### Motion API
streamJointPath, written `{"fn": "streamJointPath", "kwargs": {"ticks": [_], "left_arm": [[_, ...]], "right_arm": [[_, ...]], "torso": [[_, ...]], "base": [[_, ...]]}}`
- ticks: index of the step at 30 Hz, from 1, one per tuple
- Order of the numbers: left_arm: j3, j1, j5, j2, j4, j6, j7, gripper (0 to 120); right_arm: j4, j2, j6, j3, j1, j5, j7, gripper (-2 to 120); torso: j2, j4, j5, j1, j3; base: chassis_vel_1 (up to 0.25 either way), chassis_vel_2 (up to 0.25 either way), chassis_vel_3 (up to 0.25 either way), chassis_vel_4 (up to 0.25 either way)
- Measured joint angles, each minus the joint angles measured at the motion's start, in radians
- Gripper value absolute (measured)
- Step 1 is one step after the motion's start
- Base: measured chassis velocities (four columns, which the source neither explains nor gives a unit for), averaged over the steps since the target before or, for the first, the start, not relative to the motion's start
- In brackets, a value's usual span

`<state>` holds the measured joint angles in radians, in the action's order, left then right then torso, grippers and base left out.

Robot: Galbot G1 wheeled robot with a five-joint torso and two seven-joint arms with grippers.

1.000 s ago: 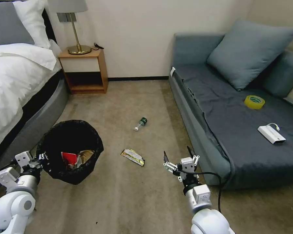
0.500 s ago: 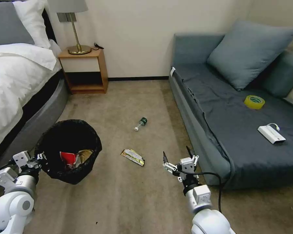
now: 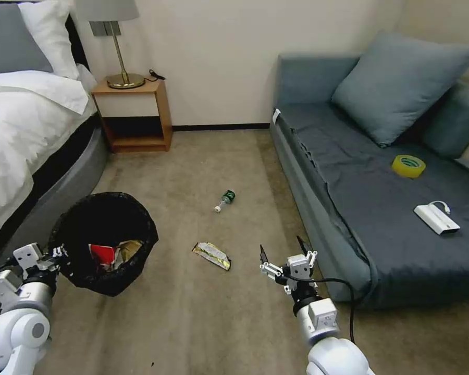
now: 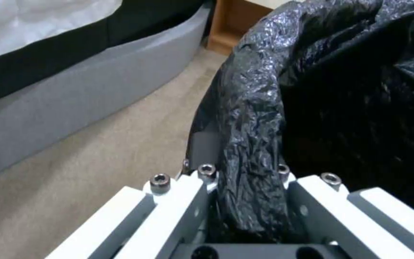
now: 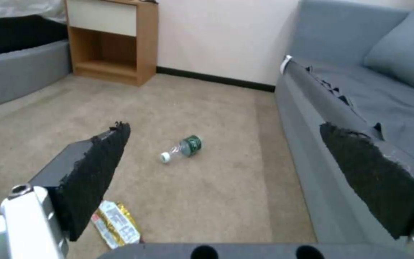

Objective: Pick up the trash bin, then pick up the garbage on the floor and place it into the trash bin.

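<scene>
A: Item one?

B: The small round trash bin lined with crinkly glossy black plastic, at about eight o'clock in the head view, beside the grey bed base. The left gripper pinches the bin's bag-covered rim, one finger inside and one outside.

A: Contents?

B: A red-and-white snack packet and a crumpled brown paper bag lie inside. I judge those two pieces done.

A: Still on the floor?

B: Two. A shiny gold-green wrapper lies flat on the beige carpet, near the middle of the head view and at roughly three o'clock from the bin. A small clear bottle with a green label lies on its side farther off, toward twelve o'clock from the wrapper, well apart from it.

A: The other arm?

B: The right gripper hovers above the carpet at about five o'clock in the head view, just beside the blue-grey sofa. Its black-padded fingers are spread wide and hold nothing. The wrapper sits near it, at about nine o'clock from it.

A: Tally?

B: Bin in hand, apparently two of four pieces binned and two left to collect. The wrapper looks like the nearer candidate.
</scene>
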<state>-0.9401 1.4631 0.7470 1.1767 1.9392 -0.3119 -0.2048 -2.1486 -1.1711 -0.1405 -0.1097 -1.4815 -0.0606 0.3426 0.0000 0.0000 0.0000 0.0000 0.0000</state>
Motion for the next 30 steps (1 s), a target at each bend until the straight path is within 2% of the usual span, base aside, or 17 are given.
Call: {"fn": "streamJointPath", "kwargs": {"ticks": [12, 30], "left_arm": [[0.010, 0.000, -0.012, 0.009, 0.003, 0.004, 0.000, 4], [-0.007, 0.001, -0.030, 0.004, -0.012, 0.006, 0.008, 4]], "right_arm": [[0.008, -0.006, 0.003, 0.011, -0.003, 0.009, -0.009, 100], [0.027, -0.015, 0.004, 0.040, 0.002, 0.015, -0.029, 100]], "torso": [[0.000, 0.0000, 0.0000, 0.000, 0.000], [0.000, -0.0001, 0.0001, 0.000, 0.000]], "base": [[-0.085, 0.082, 0.085, -0.100], [-0.105, 0.095, 0.097, -0.099]]}}
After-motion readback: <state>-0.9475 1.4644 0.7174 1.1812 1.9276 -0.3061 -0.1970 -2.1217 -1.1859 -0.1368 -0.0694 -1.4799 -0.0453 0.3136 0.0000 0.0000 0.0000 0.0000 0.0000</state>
